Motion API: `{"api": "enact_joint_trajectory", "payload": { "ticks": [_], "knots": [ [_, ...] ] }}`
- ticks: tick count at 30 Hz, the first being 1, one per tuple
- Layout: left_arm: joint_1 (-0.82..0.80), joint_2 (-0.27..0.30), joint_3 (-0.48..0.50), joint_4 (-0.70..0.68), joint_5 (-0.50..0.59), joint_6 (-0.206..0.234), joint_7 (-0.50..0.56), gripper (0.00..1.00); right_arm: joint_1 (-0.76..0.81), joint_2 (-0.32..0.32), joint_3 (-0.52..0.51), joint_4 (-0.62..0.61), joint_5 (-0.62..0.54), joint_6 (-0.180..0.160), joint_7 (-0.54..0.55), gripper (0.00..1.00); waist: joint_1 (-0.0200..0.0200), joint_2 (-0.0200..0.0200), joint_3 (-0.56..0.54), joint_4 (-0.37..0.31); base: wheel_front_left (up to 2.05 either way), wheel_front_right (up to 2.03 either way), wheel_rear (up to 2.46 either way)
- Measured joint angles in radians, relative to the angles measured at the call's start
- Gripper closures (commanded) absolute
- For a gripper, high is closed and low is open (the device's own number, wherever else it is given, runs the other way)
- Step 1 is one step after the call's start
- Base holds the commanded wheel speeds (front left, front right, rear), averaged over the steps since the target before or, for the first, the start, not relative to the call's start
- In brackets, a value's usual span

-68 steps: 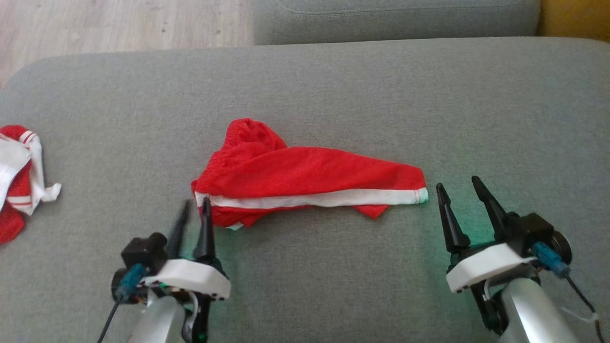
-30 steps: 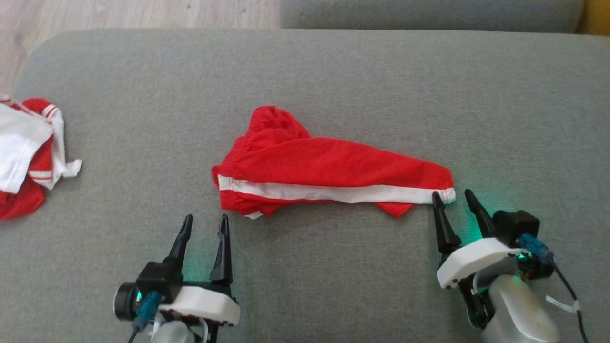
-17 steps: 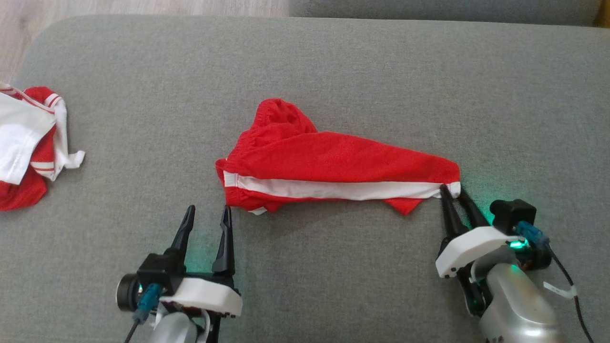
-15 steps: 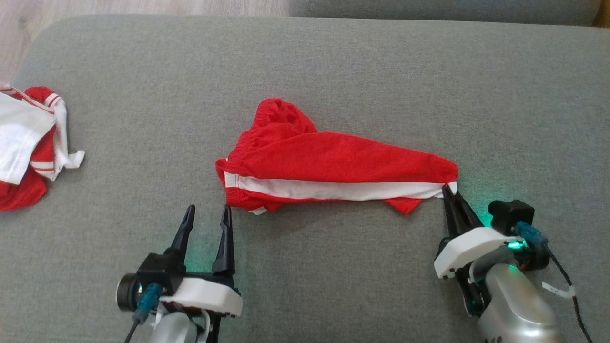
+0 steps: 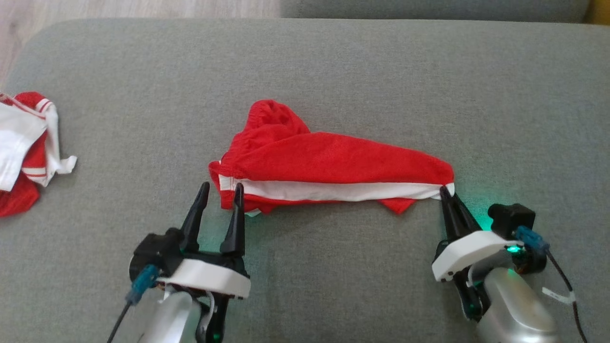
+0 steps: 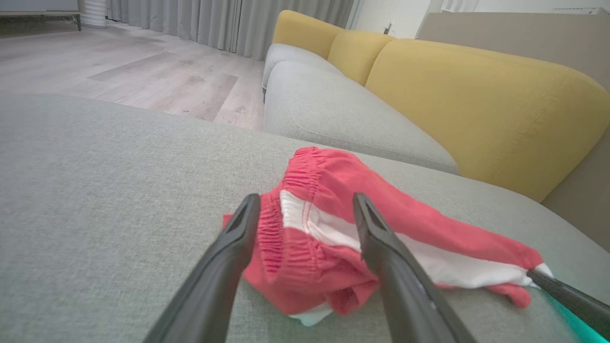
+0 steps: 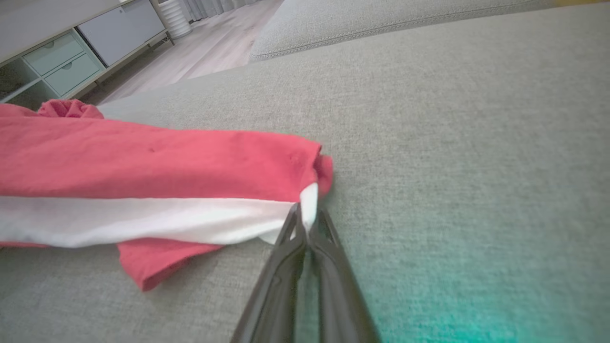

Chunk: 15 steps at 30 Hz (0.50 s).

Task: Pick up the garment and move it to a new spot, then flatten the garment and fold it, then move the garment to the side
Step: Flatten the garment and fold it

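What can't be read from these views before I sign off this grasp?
Head view: other garment cut off by the left edge.
Right wrist view: how much of the red shorts the shut right gripper pinches, hidden between its fingers.
Left wrist view: whether the open left gripper touches fabric; depth unclear.

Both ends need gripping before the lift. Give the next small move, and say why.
Probably close the left gripper on the waistband end of the red shorts. Its fingers stand open on either side of that end, while the right gripper is shut on the white-striped corner at the opposite end.
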Motion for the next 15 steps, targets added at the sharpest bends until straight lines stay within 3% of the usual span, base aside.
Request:
{"api": "enact_joint_trajectory", "payload": {
  "ticks": [15],
  "knots": [
    [-0.08, 0.0, -0.02, 0.115, -0.039, -0.018, 0.0, 0.0, 0.0, 0.0, 0.03, -0.044, 0.016, 0.0, 0.0, 1.0, 0.0, 0.0, 0.016, -0.018, 0.0, 0.0, 0.0]
  ]
}}
